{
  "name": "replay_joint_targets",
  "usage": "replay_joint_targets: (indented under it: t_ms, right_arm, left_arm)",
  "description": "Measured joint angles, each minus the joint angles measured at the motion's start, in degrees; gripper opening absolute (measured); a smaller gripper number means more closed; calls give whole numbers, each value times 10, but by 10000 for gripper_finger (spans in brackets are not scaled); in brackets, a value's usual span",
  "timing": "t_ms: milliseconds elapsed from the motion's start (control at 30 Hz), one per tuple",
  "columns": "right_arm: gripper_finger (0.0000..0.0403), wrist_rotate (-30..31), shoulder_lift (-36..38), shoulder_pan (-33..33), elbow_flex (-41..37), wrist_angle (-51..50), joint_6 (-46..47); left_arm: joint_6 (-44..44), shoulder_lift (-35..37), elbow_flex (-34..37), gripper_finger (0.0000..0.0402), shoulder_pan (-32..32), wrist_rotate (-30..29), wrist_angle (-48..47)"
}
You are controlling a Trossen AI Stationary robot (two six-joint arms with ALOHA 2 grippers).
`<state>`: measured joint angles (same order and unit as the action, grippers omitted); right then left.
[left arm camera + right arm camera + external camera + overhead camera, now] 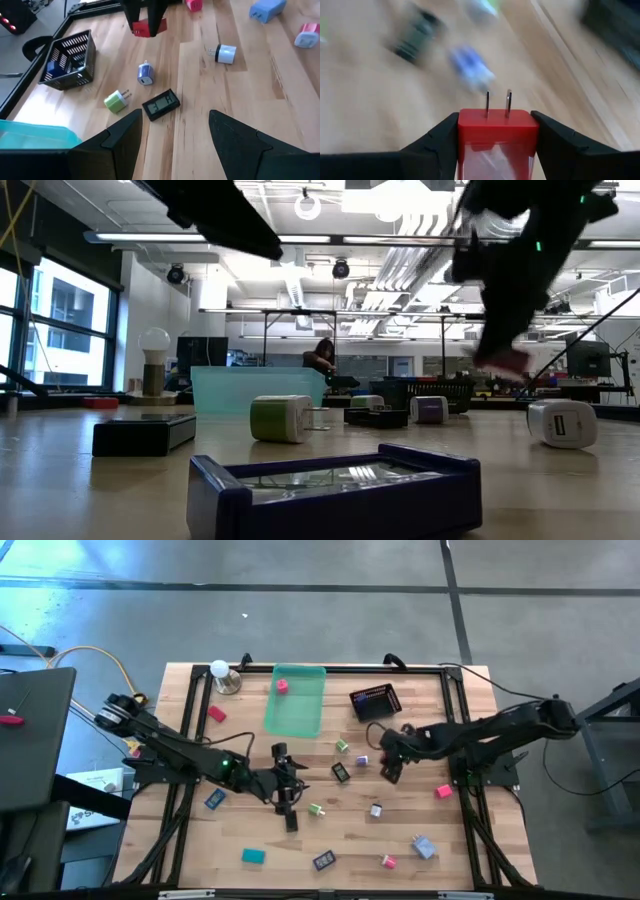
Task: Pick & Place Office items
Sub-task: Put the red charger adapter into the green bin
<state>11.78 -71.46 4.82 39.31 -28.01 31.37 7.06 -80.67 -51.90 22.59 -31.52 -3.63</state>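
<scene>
My right gripper (pixel 497 120) is shut on a red plug charger (pixel 497 137) and hangs over the table's middle right (pixel 390 768), between the black mesh basket (pixel 375 700) and a black piece (pixel 341 772). My left gripper (pixel 175 137) is open and holds nothing, above the table's middle (pixel 287 790). Past its fingers a black piece (pixel 161 104), a green plug (pixel 116 100), a lavender plug (pixel 145 74) and a white plug (pixel 226 53) lie on the wood. One pink piece (pixel 283 686) lies in the translucent green tray (pixel 300 715). My right gripper pinches the red charger's body by its two opposite sides (pixel 464 131), one finger on each. The two metal prongs (pixel 497 102) point away from the wrist. In the left wrist view the fingers (pixel 131 15) come from above, with the charger (pixel 148 28) lifted clear of the table.
More small pieces are scattered on the wooden table: pink (pixel 216 713), blue (pixel 215 800), teal (pixel 253 855), black (pixel 324 861), pink (pixel 389 861), blue (pixel 423 846), pink (pixel 443 792). A bulb lamp (pixel 222 675) stands at the far left. A black frame rims the table.
</scene>
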Motion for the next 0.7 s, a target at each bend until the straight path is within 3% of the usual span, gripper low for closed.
replay_joint_targets:
  t_ms: [333, 500, 700]
  right_arm:
    - [199, 126, 4, 159, 21, 251, -117]
    - [199, 134, 3, 206, 21, 365, -195]
    - [199, 133, 3, 242, 21, 441, -261]
  left_arm:
    - [-26, -95, 0, 220, -24, 14, 135]
    - [-53, -129, 0, 220, -57, 137, 236]
    - [-37, -146, 0, 220, -102, 246, 318]
